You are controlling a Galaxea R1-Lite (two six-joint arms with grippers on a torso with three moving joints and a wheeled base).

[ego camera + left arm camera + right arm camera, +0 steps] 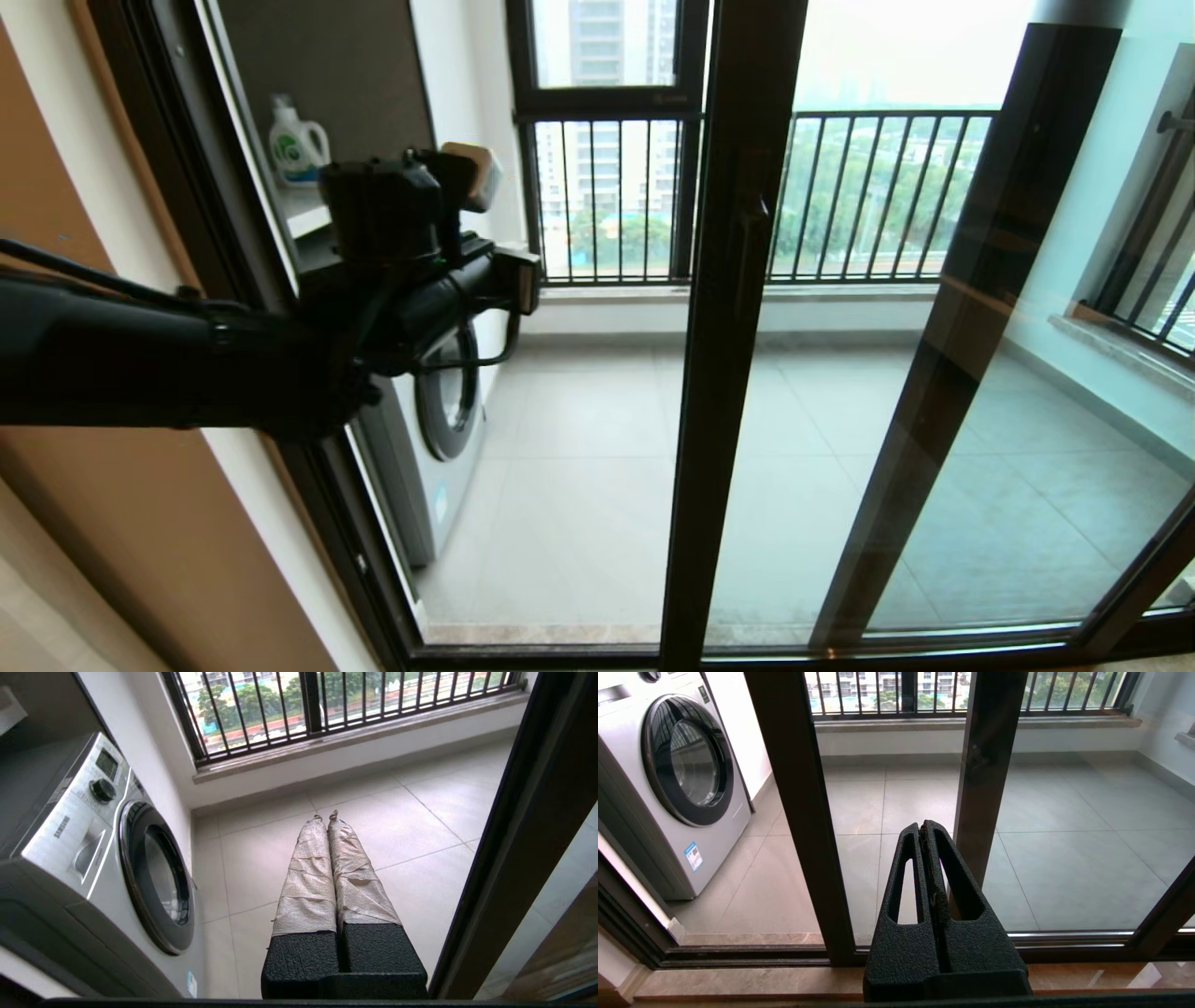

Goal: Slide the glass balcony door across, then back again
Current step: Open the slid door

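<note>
Jaws pressed together on both arms (nothing held); left gripper (324,820) inside the doorway gap beside glass balcony door (738,327).

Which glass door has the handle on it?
The glass balcony door nearer the washing machine; its upright carries a slim handle. The other glass panel shows none.

The tall clear-glass balcony door (738,373) in its dark brown-black metal frame stands upright on the floor track, slid partway across so the doorway is open on the robot's left. A slim vertical handle (752,247) runs along its leading upright. Its glass overlaps the panel behind.
</note>
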